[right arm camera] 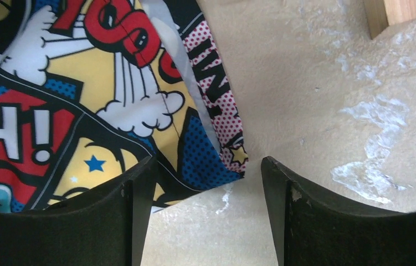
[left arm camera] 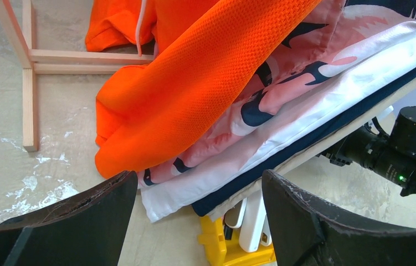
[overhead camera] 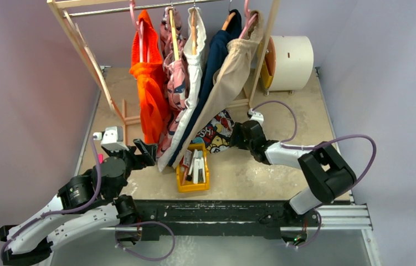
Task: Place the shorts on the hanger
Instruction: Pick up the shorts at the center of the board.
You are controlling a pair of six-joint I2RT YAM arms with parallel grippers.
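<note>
The shorts (overhead camera: 217, 132), in a comic print of red, yellow, blue and black, lie flat on the table, partly under the hanging clothes. In the right wrist view a corner of the shorts (right arm camera: 83, 100) reaches into the gap between the fingers. My right gripper (right arm camera: 205, 166) is open and low over that corner; from above, this right gripper (overhead camera: 237, 136) sits at the cloth's right edge. My left gripper (left arm camera: 200, 180) is partly closed, holding the hems of the hanging garments; from above, the left gripper (overhead camera: 149, 151) is beside them. I cannot make out the hanger.
A wooden rack (overhead camera: 86, 52) holds orange (overhead camera: 149, 83), pink patterned (overhead camera: 176, 77), white, navy and beige garments. A yellow bin (overhead camera: 193, 182) with white pieces stands under their hems. A white cylinder (overhead camera: 291, 62) sits at the back right. The rack's foot (left arm camera: 28, 100) lies left of the left gripper.
</note>
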